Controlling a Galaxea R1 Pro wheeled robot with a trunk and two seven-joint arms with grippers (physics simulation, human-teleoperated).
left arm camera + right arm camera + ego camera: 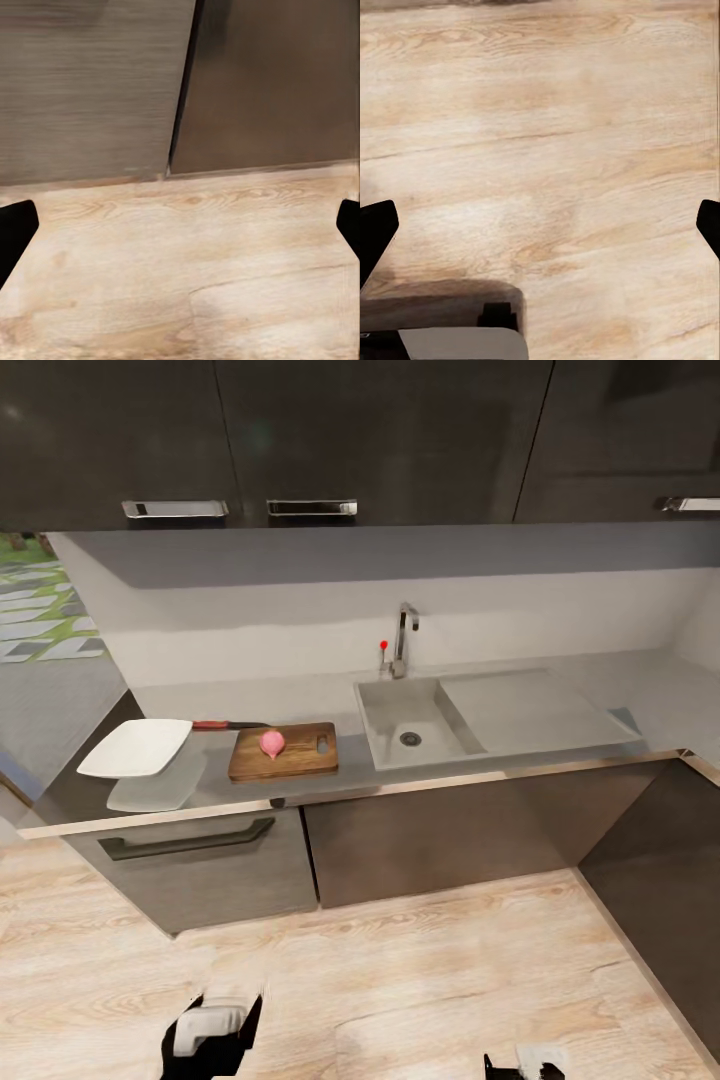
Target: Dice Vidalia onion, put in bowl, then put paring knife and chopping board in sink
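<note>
- Both grippers, left [212,1028] and right [524,1068], hung low over the wooden floor [400,980] at bottom of frame, jaws spread wide, empty.
- Open floor lay before the countertop [340,775] edge.
- Onion [272,742] sat on the chopping board [284,751], left of the sink [412,722], well apart from either gripper; paring knife [228,725] touched the bowl [137,747].

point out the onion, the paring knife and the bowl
onion [272,742], head view, middle of the pink bulb on the chopping board
paring knife [212,725], head view, red handle
bowl [137,748], head view, white inner face
</note>
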